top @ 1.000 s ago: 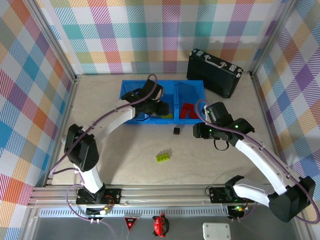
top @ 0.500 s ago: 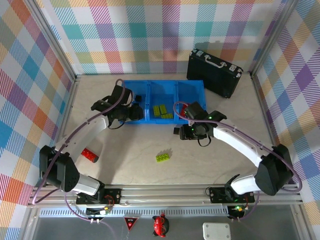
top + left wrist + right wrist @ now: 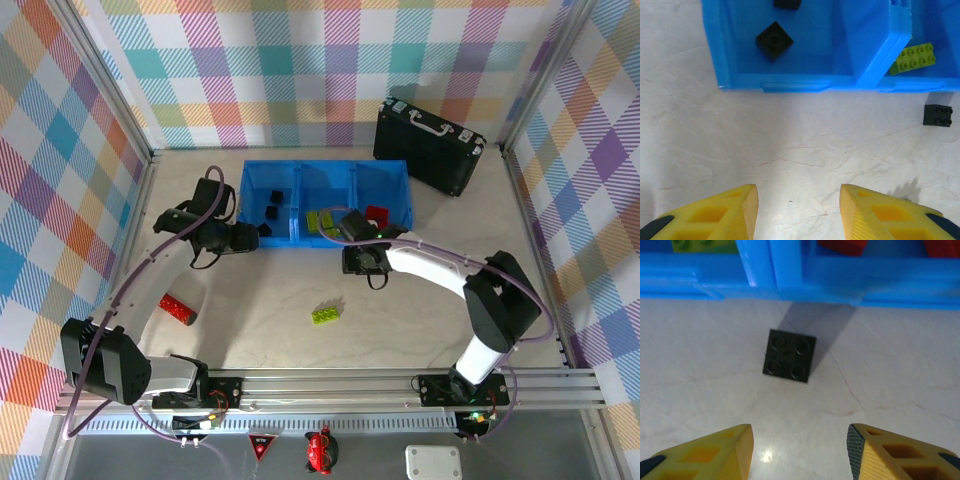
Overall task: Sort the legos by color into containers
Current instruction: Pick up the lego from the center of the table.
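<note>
Right fingers [image 3: 705, 452] now nearer black lego [image 3: 789, 362]

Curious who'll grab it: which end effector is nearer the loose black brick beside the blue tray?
Right. The right end effector hovers just short of the black brick; the left end effector is farther, by the tray's left compartment.

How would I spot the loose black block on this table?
Find the long blue tray on the table. Just outside its near wall, by the divider between the green and red sections, lies a small square black block. It's the only black piece outside the tray; the other loose ones are a green bar and a red bar.
</note>
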You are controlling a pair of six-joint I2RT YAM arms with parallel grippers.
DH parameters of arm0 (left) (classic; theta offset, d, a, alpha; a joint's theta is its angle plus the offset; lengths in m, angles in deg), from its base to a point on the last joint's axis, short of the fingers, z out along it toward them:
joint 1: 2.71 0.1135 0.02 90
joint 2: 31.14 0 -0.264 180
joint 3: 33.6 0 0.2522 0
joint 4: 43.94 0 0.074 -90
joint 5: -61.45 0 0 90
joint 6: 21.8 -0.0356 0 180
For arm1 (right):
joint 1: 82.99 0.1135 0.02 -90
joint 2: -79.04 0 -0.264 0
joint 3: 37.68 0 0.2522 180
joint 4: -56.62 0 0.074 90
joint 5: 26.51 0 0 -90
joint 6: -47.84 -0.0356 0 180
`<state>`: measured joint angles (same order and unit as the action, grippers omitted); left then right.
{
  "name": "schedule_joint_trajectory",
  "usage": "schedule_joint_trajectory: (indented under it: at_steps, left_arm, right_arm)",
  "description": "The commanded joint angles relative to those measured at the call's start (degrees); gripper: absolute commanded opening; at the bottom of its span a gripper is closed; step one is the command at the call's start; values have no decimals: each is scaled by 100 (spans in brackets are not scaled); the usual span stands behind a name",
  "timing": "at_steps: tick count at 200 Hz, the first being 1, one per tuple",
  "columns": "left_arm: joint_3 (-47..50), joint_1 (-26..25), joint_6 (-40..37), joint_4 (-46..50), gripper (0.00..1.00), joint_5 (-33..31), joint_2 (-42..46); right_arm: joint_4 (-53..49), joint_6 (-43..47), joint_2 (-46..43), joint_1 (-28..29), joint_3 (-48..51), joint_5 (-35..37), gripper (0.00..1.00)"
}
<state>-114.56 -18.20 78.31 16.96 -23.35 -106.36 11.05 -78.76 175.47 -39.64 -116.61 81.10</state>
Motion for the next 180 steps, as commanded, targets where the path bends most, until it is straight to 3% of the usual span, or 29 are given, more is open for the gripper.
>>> schedule_joint_trajectory:
  at_steps: [1, 28, 180]
  left_arm:
    - [141, 80, -469, 110, 47, -230, 164]
    - [546, 107, -516, -418, 47, -65, 158]
    - [385, 274, -563, -372, 48, -136, -82]
  right_arm:
    - [579, -229, 256, 67, -177, 475, 54]
    - [873, -269, 541, 120, -303, 618, 54]
    - [958, -638, 1055, 156, -278, 1032, 53]
